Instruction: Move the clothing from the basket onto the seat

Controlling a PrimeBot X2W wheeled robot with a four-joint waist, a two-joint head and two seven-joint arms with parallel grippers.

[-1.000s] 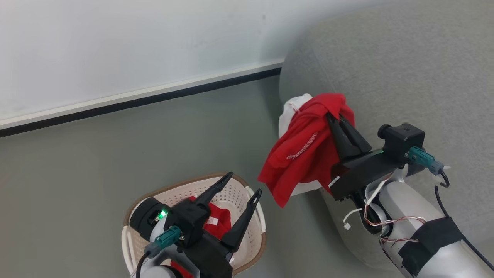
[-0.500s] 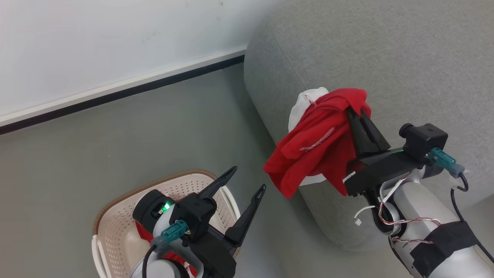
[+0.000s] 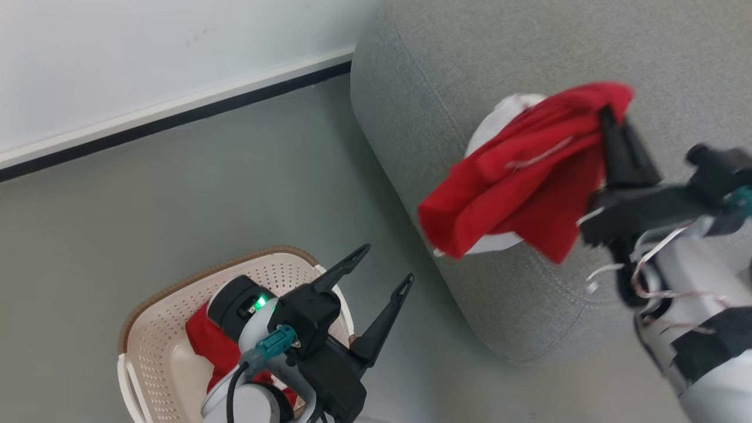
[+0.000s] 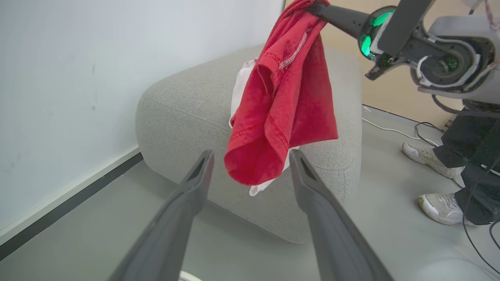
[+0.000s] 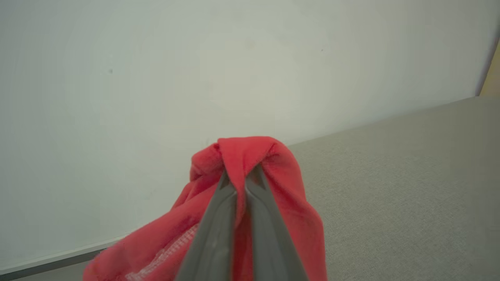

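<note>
Head view: right gripper (image 3: 608, 114), fingers pinching the red garment (image 3: 517, 176), holds it at the seat (image 3: 446, 53) edge. Left gripper (image 3: 386, 264) is spread above the basket (image 3: 147, 305), which holds more clothing (image 3: 202, 346).
Left wrist view: the garment hangs lengthwise downward.
Right wrist view: the seat lies right of the fingers.

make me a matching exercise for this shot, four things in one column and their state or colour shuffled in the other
Column A
A. left gripper
B. right gripper
C. basket
D. seat

Column B
1. grey upholstery
2. shut on a red garment
3. open, holding nothing
4. on the floor, red clothing inside

Pairs: A-3, B-2, C-4, D-1
</note>
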